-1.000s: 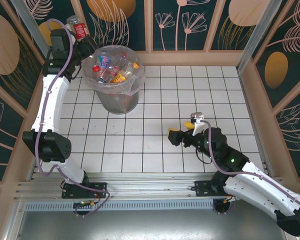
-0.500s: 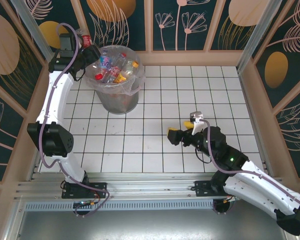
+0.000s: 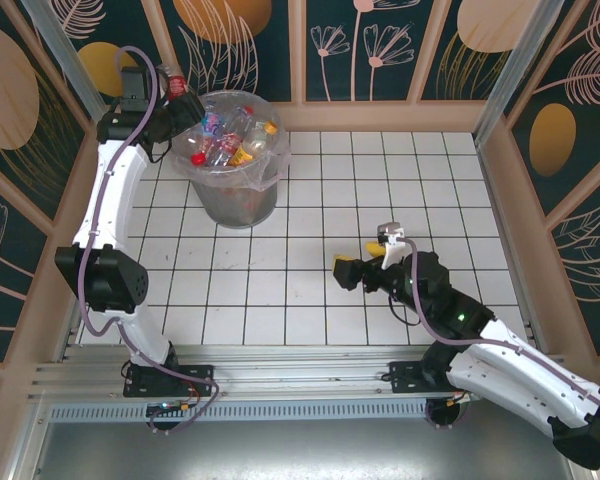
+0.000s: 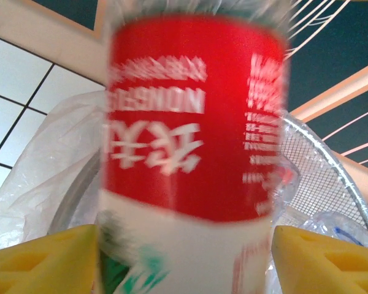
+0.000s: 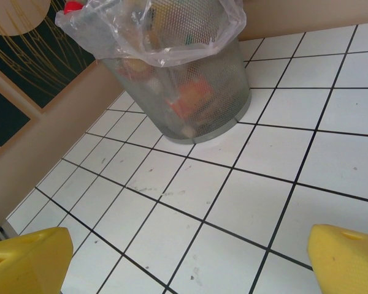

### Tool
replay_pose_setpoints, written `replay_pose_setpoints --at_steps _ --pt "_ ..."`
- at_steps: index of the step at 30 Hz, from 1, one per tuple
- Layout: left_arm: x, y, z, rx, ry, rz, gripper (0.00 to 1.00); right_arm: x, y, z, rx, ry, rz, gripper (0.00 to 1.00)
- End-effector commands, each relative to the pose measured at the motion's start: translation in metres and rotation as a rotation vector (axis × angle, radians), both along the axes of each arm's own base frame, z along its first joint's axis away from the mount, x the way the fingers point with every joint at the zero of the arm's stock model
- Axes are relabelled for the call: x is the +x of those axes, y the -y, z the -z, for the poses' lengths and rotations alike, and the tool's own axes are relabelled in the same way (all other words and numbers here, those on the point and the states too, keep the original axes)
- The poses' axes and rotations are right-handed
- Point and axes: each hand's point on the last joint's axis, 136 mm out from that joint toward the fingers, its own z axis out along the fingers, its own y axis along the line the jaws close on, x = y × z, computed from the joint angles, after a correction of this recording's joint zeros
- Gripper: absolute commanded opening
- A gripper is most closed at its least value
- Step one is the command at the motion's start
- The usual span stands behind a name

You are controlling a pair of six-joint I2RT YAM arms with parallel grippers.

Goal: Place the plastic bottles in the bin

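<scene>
Bin (image 3: 242, 205) of round grey mesh, lined with a clear plastic bag (image 3: 215, 172), is seen standing at the far left of the white tiled table (image 3: 380, 180), close to the far wall. The left arm (image 3: 105, 200) is stretched from its near-left base along the left wall to the bin's far left rim. The right arm (image 3: 500, 355) is folded low at the near right, well apart from the bin. Inside the bin, plastic bottles (image 3: 228, 135) with red, orange and blue labels are heaped to about the rim. A red-labelled bottle (image 3: 171, 82) is pictured at the left gripper (image 3: 180, 100), just beside the bin's far left rim. In the left wrist view this bottle is blurred and flanked by two yellow fingers (image 4: 43, 257), with the bagged rim seen behind it. Whether it is pinched or loose between them cannot be told. The right gripper (image 3: 360, 262) is pointed towards the bin, its yellow fingers spread wide and bare tiles seen across the gap.
</scene>
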Motion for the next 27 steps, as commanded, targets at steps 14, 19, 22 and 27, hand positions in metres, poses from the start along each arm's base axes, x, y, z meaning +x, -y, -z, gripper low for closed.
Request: replay_pose_setpoints --at_steps 14,19,22,27 --pt "0.001 0.0 -0.014 -0.018 0.01 -0.02 0.57 0.0 0.004 -0.023 0.042 0.041 0.011 0.99" --pt "-0.003 0.003 -0.028 -0.051 0.023 -0.022 0.58 -0.002 0.005 -0.022 0.068 0.052 0.008 0.99" --pt "-0.007 0.01 -0.036 -0.095 0.023 0.001 0.58 -0.002 0.004 -0.02 0.069 0.053 0.002 0.99" --pt "-0.014 0.021 -0.033 -0.156 -0.012 0.038 0.59 -0.002 0.004 -0.02 0.061 0.053 0.005 0.99"
